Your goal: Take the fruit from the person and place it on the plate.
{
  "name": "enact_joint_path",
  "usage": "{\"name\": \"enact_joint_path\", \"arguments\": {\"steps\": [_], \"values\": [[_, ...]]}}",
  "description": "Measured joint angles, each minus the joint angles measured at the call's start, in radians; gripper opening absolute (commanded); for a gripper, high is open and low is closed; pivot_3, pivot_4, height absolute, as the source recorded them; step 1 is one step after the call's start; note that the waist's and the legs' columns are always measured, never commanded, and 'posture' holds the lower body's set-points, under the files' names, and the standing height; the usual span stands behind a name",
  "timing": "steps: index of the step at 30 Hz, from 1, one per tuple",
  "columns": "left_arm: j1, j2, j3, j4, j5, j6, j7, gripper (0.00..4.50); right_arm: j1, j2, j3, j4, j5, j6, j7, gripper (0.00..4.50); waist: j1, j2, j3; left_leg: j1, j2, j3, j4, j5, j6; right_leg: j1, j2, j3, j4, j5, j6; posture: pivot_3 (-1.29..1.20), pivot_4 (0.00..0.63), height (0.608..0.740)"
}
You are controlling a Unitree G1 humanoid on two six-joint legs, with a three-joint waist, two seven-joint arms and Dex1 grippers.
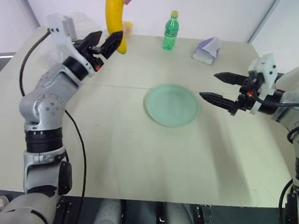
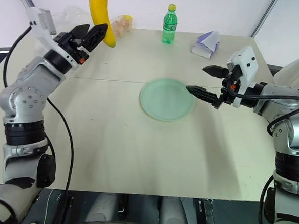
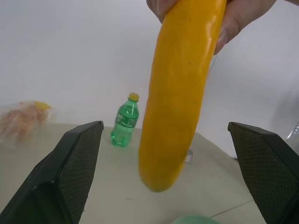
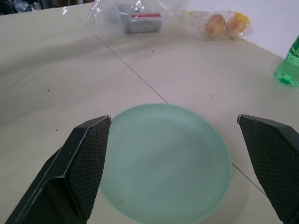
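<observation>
The pale table point(image 1: 136, 157) spreads under both arms, a thin seam running across it. On its middle lies the plate point(image 1: 171, 105), flat, mint-green and bare. From the right wrist view its far rim is sharp but the near edge runs out of the picture.

The left gripper point(image 1: 104, 41) is raised at the far left of the table, its 2 black fingers spread wide with the lower end of the banana point(image 1: 115, 15) hanging between them. In the left wrist view neither finger point(image 3: 70, 172) touches the yellow skin; there is clear space on both sides. The person's hand point(image 3: 233, 18) pinches the banana's top, and only fingertips show, the rest being cut off at the frame's edge. From the head views the banana's upper end is cut off too.

The right gripper point(image 2: 207, 81) hovers just beside the plate's right edge, fingers wide apart, holding nothing.

At the far edge stands a green bottle point(image 1: 170, 30) with a yellow cap, and right of it a crumpled white-and-lilac packet point(image 1: 206, 49), too creased to identify. The right wrist view also picks out a clear bag of round golden-brown bread rolls and another clear bag around something grey and red point(image 4: 138, 21); what that is I cannot tell.
</observation>
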Motion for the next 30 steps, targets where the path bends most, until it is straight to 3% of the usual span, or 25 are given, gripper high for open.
{"name": "enact_joint_path", "arguments": {"steps": [11, 14, 18, 19, 30], "values": [[-0.069, -0.038, -0.026, 0.139, 0.094, -0.082, -0.087, 4.50, 0.013, -0.001, -0.006, -0.037, 0.002, 0.006, -0.025, 4.43, -0.001, 0.000, 0.000, 0.000, 0.000, 0.000, 0.000, 0.000, 0.000, 0.000, 0.000, 0.000, 0.000, 0.000, 0.000, 0.00, 0.150, 0.731], [-0.072, -0.043, -0.027, 0.141, 0.107, -0.086, -0.099, 3.60, 0.020, -0.001, -0.008, -0.037, 0.001, 0.006, -0.027, 4.50, 0.000, 0.000, 0.000, 0.000, 0.000, 0.000, 0.000, 0.000, 0.000, 0.000, 0.000, 0.000, 0.000, 0.000, 0.000, 0.00, 0.150, 0.731], [-0.075, -0.049, -0.027, 0.148, 0.113, -0.093, -0.109, 1.49, 0.025, -0.001, -0.008, -0.037, 0.001, 0.006, -0.029, 4.50, 0.000, 0.000, 0.000, 0.000, 0.000, 0.000, 0.000, 0.000, 0.000, 0.000, 0.000, 0.000, 0.000, 0.000, 0.000, 0.00, 0.150, 0.731], [-0.076, -0.050, -0.027, 0.147, 0.113, -0.093, -0.110, 1.16, 0.026, -0.001, -0.008, -0.037, 0.001, 0.005, -0.030, 4.50, 0.000, 0.000, 0.000, 0.000, 0.000, 0.000, 0.000, 0.000, 0.000, 0.000, 0.000, 0.000, 0.000, 0.000, 0.000, 0.00, 0.150, 0.731], [-0.074, -0.085, -0.036, 0.137, 0.113, -0.042, -0.093, 1.16, 0.043, -0.007, -0.009, -0.036, -0.004, -0.012, -0.027, 4.50, 0.004, 0.000, 0.000, 0.000, 0.000, 0.000, 0.000, 0.000, 0.000, 0.000, 0.000, 0.000, 0.000, 0.000, 0.000, 0.00, 0.150, 0.731]]}}
